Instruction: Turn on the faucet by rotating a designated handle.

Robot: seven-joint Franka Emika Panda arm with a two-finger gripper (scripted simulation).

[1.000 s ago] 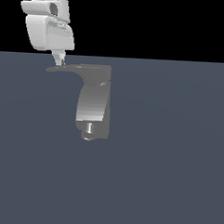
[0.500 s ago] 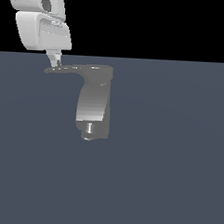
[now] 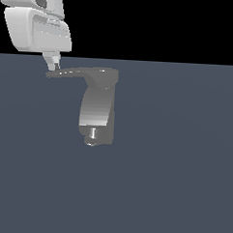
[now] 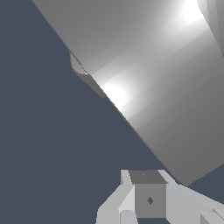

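The end effector (image 3: 54, 63) hangs at the upper part of the exterior view's left, its white body above and its fingertip reaching down to the pointed end of the handle (image 3: 74, 73); whether it touches the tip or stands just beside it cannot be told. Only one finger is distinguishable, and the wrist view shows a blocky finger part close under the broad grey surface of the fixture, so its open or closed condition cannot be determined; nothing appears clamped. The handle runs level from that tip toward the exterior view's right, joining a rounded hub atop the faucet (image 3: 97, 110), whose curved body descends to a short shiny nozzle stub (image 3: 93, 133) over the dark table (image 3: 174, 165). Assessment: the contact step is in hand, rotation already begun. The next move likely calls for a further sideways push on the tip, sweeping it about the hub without slipping off.
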